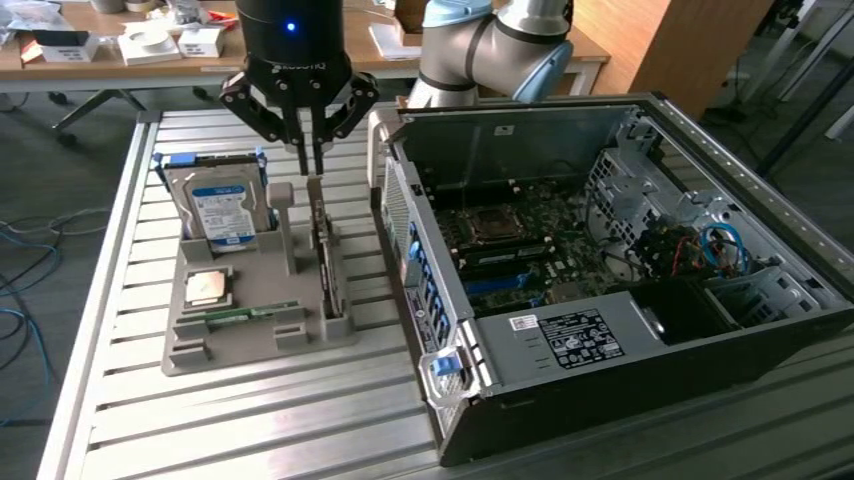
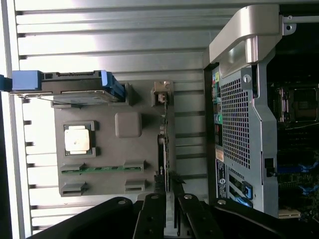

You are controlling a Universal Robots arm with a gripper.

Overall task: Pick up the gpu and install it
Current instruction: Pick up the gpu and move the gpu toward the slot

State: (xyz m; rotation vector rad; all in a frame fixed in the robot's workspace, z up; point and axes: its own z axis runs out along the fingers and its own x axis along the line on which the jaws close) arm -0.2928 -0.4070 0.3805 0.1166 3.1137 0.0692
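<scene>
The black two-fingered hand (image 1: 310, 172) hangs straight down with its fingers slightly parted, pinching nothing, tips just above the upper edge of the thin dark gpu card (image 1: 326, 258). The card stands on edge in a slot of the grey plastic holder tray (image 1: 227, 345), so the pick-up looks barely begun. A sound grip calls for the fingers to straddle that edge squarely. The blue-labelled silver hard drive (image 1: 220, 210) and slim green RAM stick (image 1: 240, 314) share the tray. The open black computer case (image 1: 601, 340) crowds the slatted metal tabletop (image 1: 240, 425) just beside it.
</scene>
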